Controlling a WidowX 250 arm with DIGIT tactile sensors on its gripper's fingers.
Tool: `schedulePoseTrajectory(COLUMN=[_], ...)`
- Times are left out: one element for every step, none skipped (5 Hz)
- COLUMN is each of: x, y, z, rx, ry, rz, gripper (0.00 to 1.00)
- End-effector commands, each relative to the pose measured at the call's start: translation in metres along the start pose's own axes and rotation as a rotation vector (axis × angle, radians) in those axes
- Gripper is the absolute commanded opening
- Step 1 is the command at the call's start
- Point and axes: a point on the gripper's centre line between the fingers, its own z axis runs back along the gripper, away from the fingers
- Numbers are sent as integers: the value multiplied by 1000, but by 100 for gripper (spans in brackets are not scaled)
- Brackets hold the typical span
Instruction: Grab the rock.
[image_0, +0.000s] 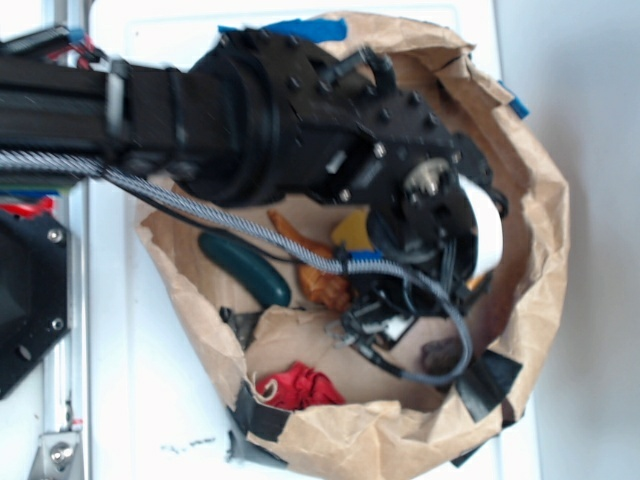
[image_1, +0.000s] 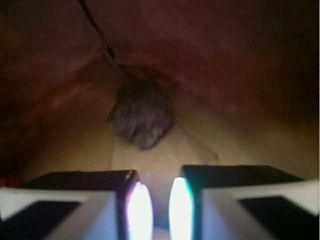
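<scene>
Two views are showing the gripper (image_1: 155, 207) sitting inside the brown paper bag (image_0: 545, 230). Wrist view: jaws are standing nearly closed, only a narrow gap between the two glowing pads (image_1: 140, 210), nothing held between them. The rock (image_1: 142, 115) is lying ahead of the jaws on the bag floor, apart from them, tucked against the bag's back crease, blurred but clearly dark and mottled. Exterior view: the rock (image_0: 440, 354) is sitting near the bag's lower right wall, just beside a black tape patch (image_0: 490, 385), with the arm's grey cable (image_0: 455, 330) looping over it. The arm (image_0: 250, 110) is covering most of the bag's upper half. A dark green cucumber-shaped thing (image_0: 243, 268) is lying at the left, an orange-brown item (image_0: 318, 270) at centre, a red cloth-like lump (image_0: 296, 387) at the bottom. The bag is resting on the white desk (image_0: 150, 400).
</scene>
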Motion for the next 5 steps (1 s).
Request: schedulePoseTrajectory(x=[6,5,4,7,8], y=[-7,-11,-16,-14,-13], z=[58,64,58,53,40], rx=[18,3,29,26,60], ry=[-70,-84,-73,-58,-52], rz=[-23,-40,-62,-73,-89], gripper=[0,0,0,87,100])
